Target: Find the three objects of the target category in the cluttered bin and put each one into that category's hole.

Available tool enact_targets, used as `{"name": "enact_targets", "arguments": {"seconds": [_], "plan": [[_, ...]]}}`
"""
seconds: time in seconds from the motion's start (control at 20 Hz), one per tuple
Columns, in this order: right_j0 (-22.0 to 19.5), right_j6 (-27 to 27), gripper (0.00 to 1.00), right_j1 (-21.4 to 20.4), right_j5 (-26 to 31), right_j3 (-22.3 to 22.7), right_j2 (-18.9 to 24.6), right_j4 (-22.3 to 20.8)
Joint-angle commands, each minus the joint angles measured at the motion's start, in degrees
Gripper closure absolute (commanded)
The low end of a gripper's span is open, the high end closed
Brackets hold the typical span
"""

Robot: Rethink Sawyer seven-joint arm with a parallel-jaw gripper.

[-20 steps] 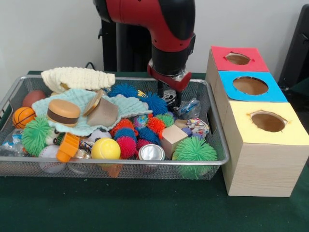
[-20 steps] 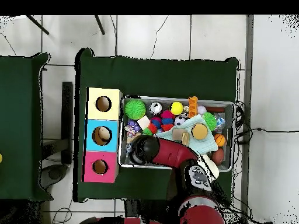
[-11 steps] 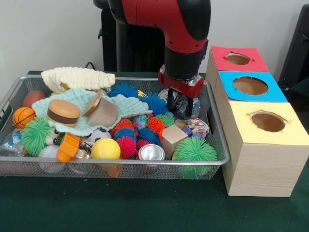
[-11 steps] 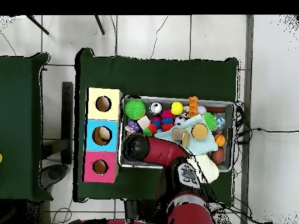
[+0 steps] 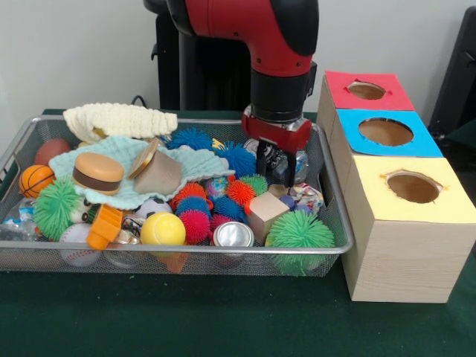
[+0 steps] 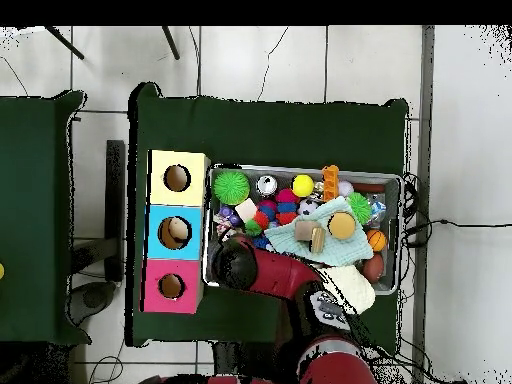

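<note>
The wire bin (image 5: 327, 223) sits on the green table (image 5: 223, 320), its right end beside the wooden box (image 5: 401, 245) with red, blue and yellow hole panels. The gripper (image 5: 277, 169) hangs low in the bin's far right corner among crumpled wrappers (image 5: 303, 195); it is spread wide open. A silver can (image 5: 233, 235) lies at the near edge, left of a green spiky ball (image 5: 300, 230).

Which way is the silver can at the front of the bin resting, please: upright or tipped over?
Upright: the silver can shows its round top face upward, just behind the wire bin's front rim.
</note>
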Motion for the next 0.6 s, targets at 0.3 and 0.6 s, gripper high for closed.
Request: {"name": "enact_targets", "arguments": {"seconds": [0.3,0.6], "plan": [[-2.7,6.99,0.0,-0.22,-1.26,10.66,6.36,-1.99],[0.05,9.82,0.0,-0.13,-9.2,16.33,5.66,-3.29]]}}
